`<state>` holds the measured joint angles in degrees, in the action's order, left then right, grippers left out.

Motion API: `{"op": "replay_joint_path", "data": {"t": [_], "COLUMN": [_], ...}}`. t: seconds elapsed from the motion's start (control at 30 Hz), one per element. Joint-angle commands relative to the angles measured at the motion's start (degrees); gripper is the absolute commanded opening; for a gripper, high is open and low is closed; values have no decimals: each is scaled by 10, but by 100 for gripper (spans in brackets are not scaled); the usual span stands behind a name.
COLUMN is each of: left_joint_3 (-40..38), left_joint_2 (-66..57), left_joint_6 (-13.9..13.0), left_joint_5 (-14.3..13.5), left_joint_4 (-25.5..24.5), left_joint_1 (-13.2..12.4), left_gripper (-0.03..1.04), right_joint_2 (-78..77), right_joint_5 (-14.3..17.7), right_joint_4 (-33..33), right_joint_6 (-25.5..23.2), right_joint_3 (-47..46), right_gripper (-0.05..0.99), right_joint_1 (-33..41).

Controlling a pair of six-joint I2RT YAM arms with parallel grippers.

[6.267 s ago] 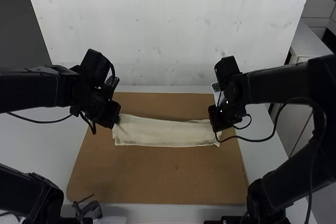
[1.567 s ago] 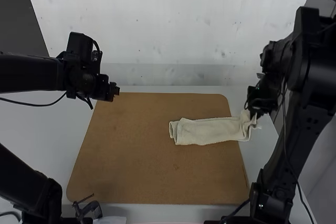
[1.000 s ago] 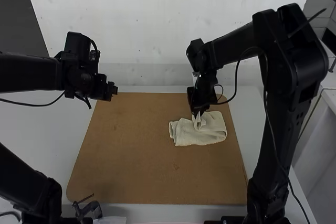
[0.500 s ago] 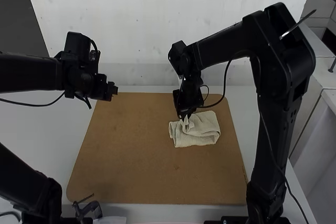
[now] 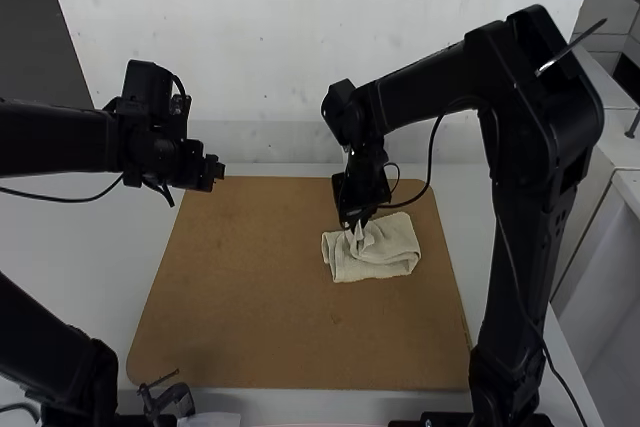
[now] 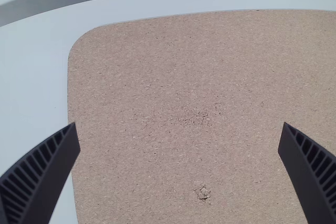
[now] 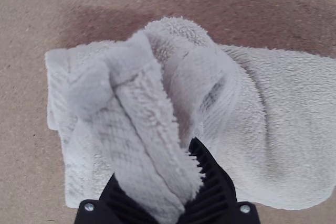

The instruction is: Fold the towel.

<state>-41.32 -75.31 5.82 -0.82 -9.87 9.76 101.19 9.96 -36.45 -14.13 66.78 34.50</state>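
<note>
Towel (image 5: 390, 245): pale cloth, doubled back on itself in a rounded bend at its right end, lying on the board's right half, nearer the far edge than the near one
Raised part: a bunched end, standing in a peak above the layers
Right gripper (image 5: 355, 221): clamped on that bunched end, fingers (image 7: 212, 179) closed with cloth between them
Towel's outer edges: all within the board; the right end near the board's right edge, the left end past the board's middle
Board (image 5: 265, 297): flat, brown, with rounded corners; its bare surface gives broad room from the towel to the left edge and to the near edge, and a narrower strip on the right
Left gripper (image 5: 214, 174): by the board's far left corner, well apart from the towel, fingers spread wide with nothing between them
Table (image 5: 85, 257): white, showing around the board
Wall (image 5: 330, 47): pale, upright beyond the table's far side
Count: one towel, one board, one table, two arms, two grippers
</note>
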Motion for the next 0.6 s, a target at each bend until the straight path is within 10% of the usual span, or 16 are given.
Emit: {"op": "replay_joint_path", "data": {"t": [0.0,0.57], "left_joint_3": [3,2], "left_joint_2": [2,-11], "left_joint_6": [-6,-6], "left_joint_5": [7,7], "left_joint_4": [8,13], "left_joint_1": [-6,-6], "left_gripper": [97,97], "right_joint_2": [-60,-83], "right_joint_5": [12,9], "right_joint_4": [-2,23], "right_joint_6": [14,5], "right_joint_3": [-3,-71], "right_gripper": [2,2], "right_joint_1": [-41,14]}}
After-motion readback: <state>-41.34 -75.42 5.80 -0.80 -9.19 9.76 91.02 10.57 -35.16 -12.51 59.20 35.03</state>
